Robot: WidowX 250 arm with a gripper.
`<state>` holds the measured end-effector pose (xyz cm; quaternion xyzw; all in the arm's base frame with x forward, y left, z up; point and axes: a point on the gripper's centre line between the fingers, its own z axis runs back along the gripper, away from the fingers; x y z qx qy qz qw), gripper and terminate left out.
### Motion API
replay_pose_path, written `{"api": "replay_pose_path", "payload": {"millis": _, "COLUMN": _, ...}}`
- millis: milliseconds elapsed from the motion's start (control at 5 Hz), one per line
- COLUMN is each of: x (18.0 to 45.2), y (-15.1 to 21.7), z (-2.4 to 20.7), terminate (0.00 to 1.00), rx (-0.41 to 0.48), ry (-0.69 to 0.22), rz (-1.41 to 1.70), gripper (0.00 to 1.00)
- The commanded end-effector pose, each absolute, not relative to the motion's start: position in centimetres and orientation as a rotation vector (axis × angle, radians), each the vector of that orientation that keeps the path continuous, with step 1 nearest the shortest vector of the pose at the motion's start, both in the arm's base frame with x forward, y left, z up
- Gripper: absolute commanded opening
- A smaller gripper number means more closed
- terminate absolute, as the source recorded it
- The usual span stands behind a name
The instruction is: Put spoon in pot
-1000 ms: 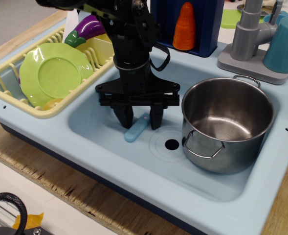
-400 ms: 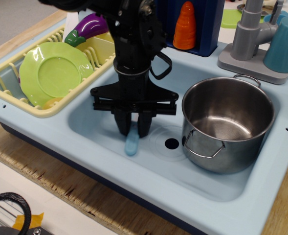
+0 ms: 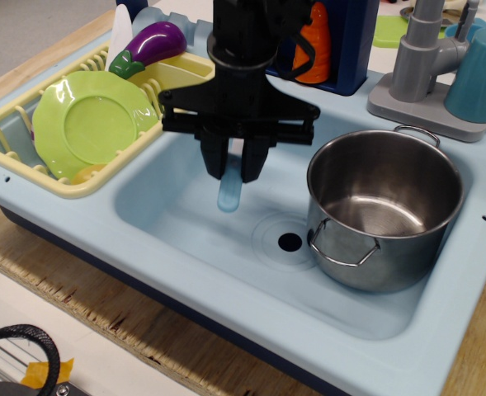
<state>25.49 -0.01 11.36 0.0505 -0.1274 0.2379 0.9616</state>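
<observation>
My black gripper (image 3: pixel 234 165) is shut on the spoon (image 3: pixel 228 194). The spoon's light blue handle hangs down below the fingers, lifted clear of the sink floor; its white bowl is hidden between the jaws. The gripper hovers over the left-middle of the light blue sink (image 3: pixel 185 223). The shiny steel pot (image 3: pixel 383 210) stands upright in the right part of the sink, to the right of the gripper, with nothing visible inside.
A yellow dish rack (image 3: pixel 28 132) with a green plate (image 3: pixel 90 124) and a purple eggplant (image 3: pixel 148 45) is at the left. An orange carrot (image 3: pixel 315 41), a grey faucet (image 3: pixel 420 58) and a teal cup (image 3: pixel 482 74) stand behind. The drain (image 3: pixel 290 242) is beside the pot.
The gripper closed on the spoon lying on the sink floor, then rose and moved slightly right, lifting the spoon off the floor.
</observation>
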Motion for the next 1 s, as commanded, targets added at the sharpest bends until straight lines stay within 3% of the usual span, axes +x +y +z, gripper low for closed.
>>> {"api": "replay_pose_path", "payload": {"millis": 0, "x": 26.3, "y": -0.5, "z": 14.4, "terminate": 0.00, "rx": 0.055, "ry": -0.398, "rz": 0.542, "gripper": 0.00}}
{"api": "replay_pose_path", "payload": {"millis": 400, "x": 27.2, "y": -2.9, "z": 15.1, "terminate": 0.00, "rx": -0.074, "ry": -0.496, "rz": 0.577, "gripper": 0.00}}
{"api": "replay_pose_path", "payload": {"millis": 800, "x": 28.3, "y": -6.5, "z": 16.2, "terminate": 0.00, "rx": -0.145, "ry": -0.563, "rz": 0.585, "gripper": 0.00}}
